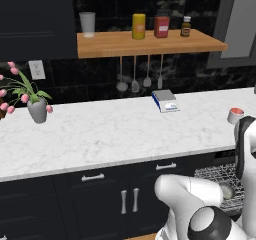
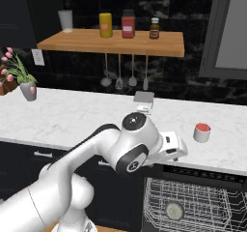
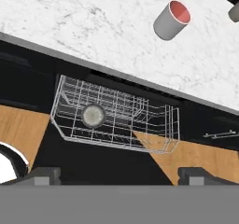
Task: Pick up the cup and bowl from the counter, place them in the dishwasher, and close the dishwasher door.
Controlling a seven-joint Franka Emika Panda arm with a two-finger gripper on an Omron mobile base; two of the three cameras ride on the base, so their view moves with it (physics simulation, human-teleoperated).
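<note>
My gripper [image 3: 116, 174]: jaws fully apart, holding nothing, poised above the open dishwasher [image 3: 116, 120]. Bowl [image 3: 93, 115]: lying in its wire rack [image 3: 158, 125]. Cup [image 3: 172, 20]: grey, red inside, upright on the counter [image 3: 84, 22]

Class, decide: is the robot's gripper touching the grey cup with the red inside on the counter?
Apart. The hand view shows the open gripper hanging above the dishwasher rack, with the cup standing far off on the counter.
</note>
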